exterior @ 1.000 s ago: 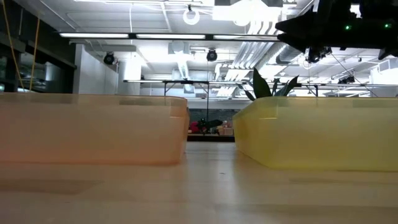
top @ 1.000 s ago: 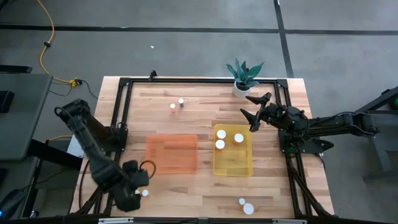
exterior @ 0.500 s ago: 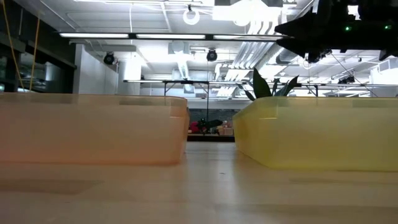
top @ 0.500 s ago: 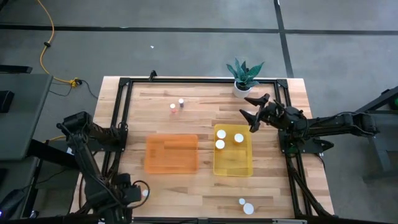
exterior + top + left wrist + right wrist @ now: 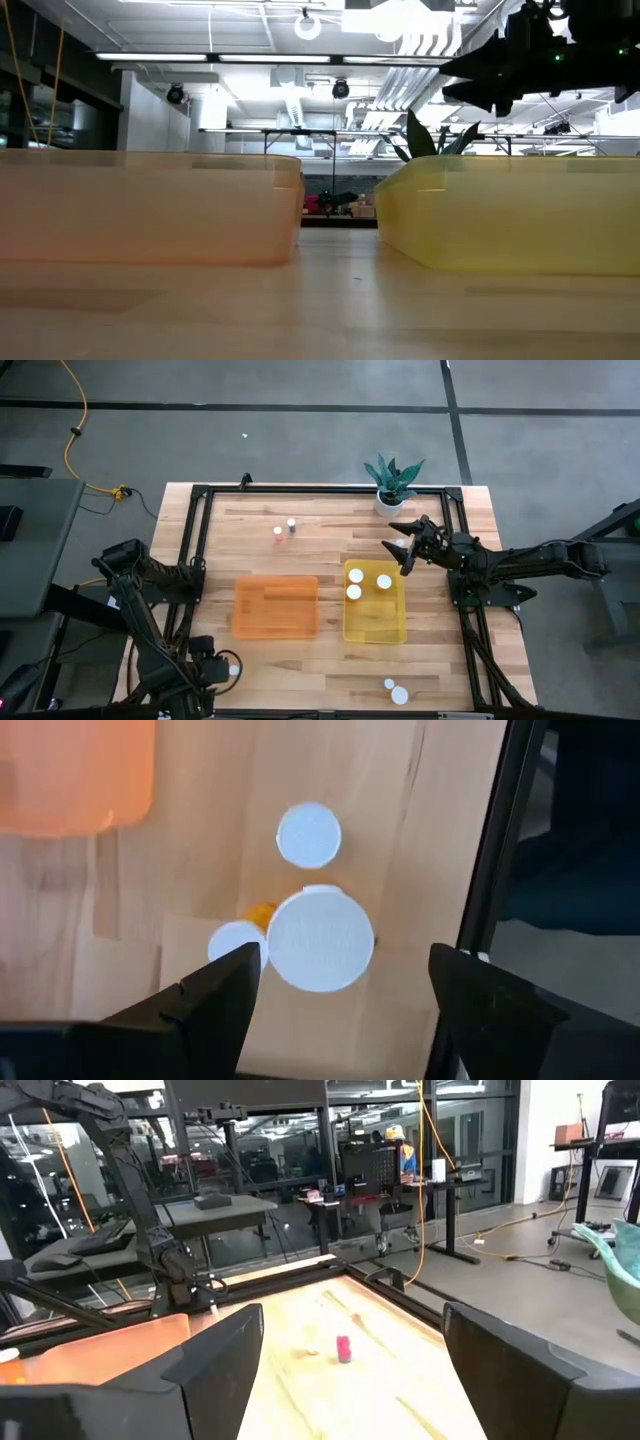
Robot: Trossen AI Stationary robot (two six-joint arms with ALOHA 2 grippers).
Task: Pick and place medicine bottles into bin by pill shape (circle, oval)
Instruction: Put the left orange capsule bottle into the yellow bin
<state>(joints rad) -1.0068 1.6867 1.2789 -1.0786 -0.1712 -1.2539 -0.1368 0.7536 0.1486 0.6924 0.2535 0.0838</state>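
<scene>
Pick stage: left gripper (image 5: 335, 995) open, poised above three bottles (image 5: 320, 938) at near-left table (image 5: 330, 520) corner. Right gripper (image 5: 403, 547) open, empty, beside yellow bin (image 5: 400, 622). Next: descend, close on one cap, judge pill shape.

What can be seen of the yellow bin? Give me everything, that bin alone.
The yellow bin is a see-through, plastic-looking rectangular tray with upright walls and an open top. It sits flat on the wooden table, right of the orange bin with a gap between them. Three white-capped medicine bottles stand inside, bunched at the end nearest the plant; the rest of its floor is bare. The right claw hangs open just beyond that end, not touching it. In the low view its wall looks cloudy and the plant's leaves show over its rim.
</scene>
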